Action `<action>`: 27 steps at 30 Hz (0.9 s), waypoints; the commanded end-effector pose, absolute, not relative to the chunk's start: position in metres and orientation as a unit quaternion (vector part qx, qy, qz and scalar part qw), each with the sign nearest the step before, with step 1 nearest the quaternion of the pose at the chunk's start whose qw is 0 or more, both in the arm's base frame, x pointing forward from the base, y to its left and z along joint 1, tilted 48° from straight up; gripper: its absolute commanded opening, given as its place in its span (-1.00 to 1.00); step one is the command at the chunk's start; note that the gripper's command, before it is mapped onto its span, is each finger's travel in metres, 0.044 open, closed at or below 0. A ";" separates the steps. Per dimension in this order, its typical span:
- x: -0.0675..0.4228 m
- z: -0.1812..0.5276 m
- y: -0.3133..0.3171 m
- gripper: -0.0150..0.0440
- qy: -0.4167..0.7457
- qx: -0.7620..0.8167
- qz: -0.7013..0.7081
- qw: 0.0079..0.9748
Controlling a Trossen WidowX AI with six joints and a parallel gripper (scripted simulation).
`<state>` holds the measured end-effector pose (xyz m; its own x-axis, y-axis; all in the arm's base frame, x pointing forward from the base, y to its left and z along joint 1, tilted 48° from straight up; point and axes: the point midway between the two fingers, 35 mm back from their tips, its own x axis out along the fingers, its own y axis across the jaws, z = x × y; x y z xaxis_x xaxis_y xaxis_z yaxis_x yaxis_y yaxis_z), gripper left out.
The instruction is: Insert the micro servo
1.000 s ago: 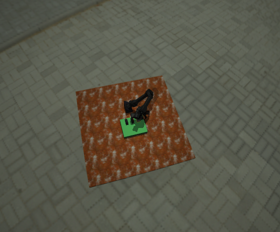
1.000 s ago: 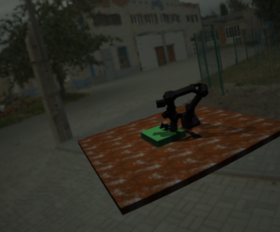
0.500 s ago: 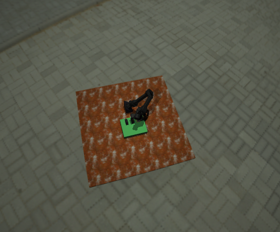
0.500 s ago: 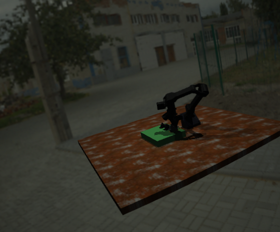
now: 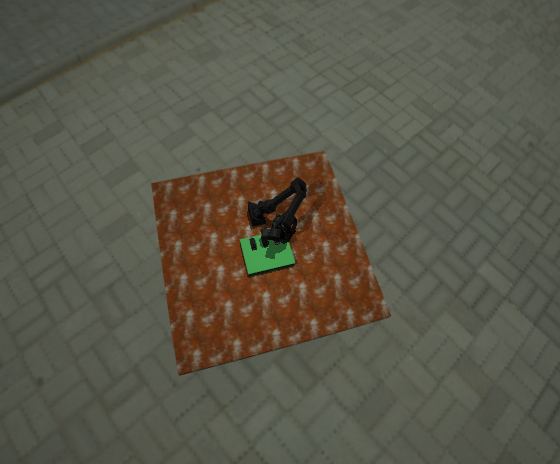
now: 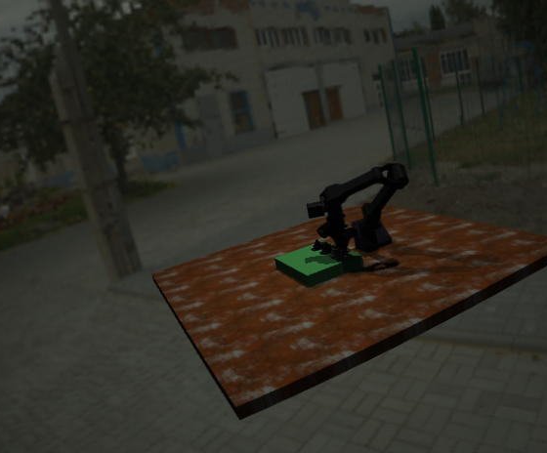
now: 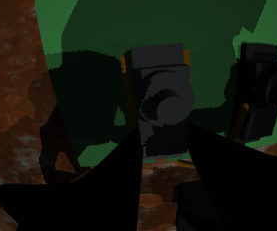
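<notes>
The loose micro servo [image 7: 164, 141] is dark grey. It stands between my fingertips in the wrist view, with its round output shaft facing the camera. My gripper [image 7: 162, 131] [image 5: 274, 243] [image 6: 341, 254] is shut on it, over the arm-side edge of the green deck [image 5: 271, 266] [image 6: 296, 263] [image 7: 219, 14]. Orange edges show on both sides of the servo's far end, and a thin orange strip shows by its near end; which is cable and which is marking I cannot tell. The pocket is hidden under the servo. Whether the ears touch the deck is not visible.
A fitted dark servo [image 7: 258, 119] stands close to the right in the wrist view, with an orange strip beside it. Another dark servo [image 5: 253, 244] sits near the deck's left edge in the top view. The deck rests on a red-brown mottled table top [image 5: 281, 320] [image 6: 274, 342].
</notes>
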<state>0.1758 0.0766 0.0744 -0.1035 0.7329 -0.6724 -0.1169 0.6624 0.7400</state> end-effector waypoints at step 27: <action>0.178 0.095 0.055 0.14 0.661 0.236 0.336 0.628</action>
